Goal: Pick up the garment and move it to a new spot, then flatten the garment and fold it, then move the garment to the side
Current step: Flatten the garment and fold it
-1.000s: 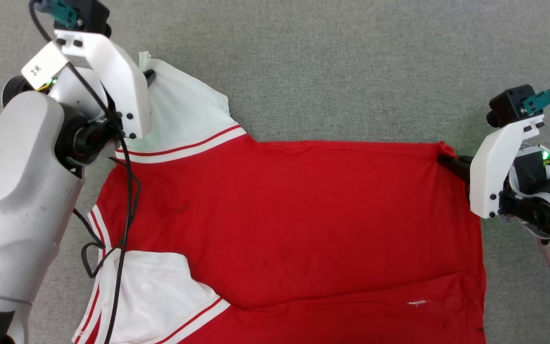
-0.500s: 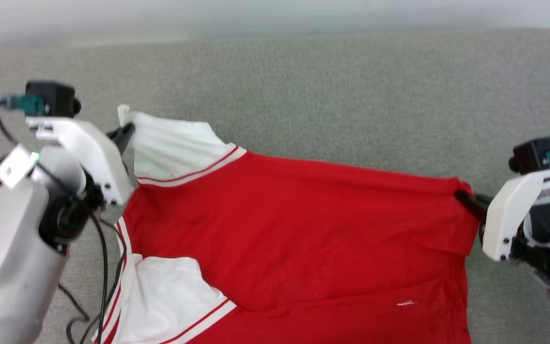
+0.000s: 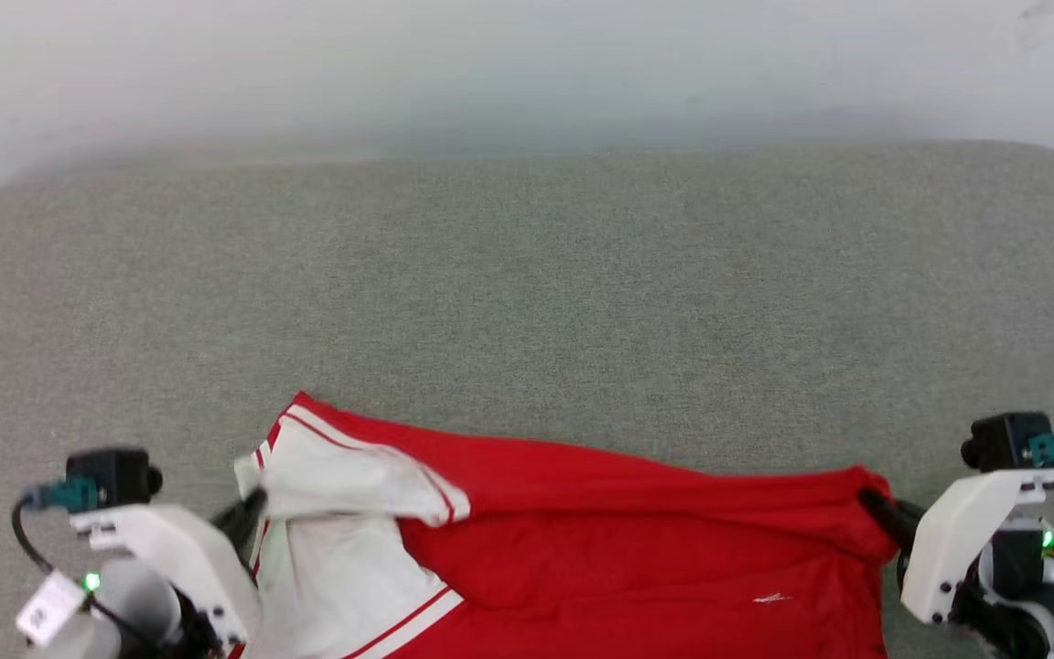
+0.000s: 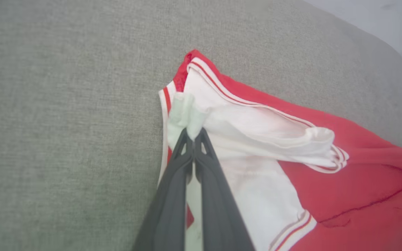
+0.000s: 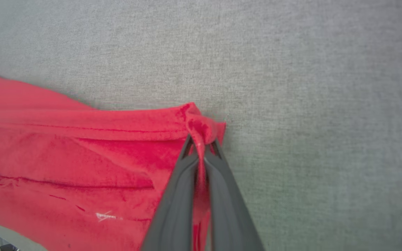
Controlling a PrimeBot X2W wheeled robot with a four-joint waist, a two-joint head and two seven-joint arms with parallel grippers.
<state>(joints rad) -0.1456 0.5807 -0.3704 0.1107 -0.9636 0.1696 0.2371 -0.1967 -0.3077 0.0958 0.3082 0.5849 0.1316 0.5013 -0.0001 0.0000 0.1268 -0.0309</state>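
At the lower left, the left gripper [image 3: 251,505] has its fingers pressed together on a bunched bit of the white sleeve [image 3: 344,476] — in the left wrist view pale cloth pokes out past the tips. The sleeve lies doubled over, with striped trim [image 4: 246,103] along its edge. From there the shirt [image 3: 637,549] stretches rightward as a creased red band across the near part of the grey pad [image 3: 527,293], close to the bottom edge of the head view. A small white mark [image 3: 769,599] sits on the red cloth toward the right. At the lower right, the right gripper [image 3: 873,502] pinches the shirt's red corner, jaws tight on it — cloth bunches over the fingertips. A pale wall [image 3: 527,64] stands behind the pad.
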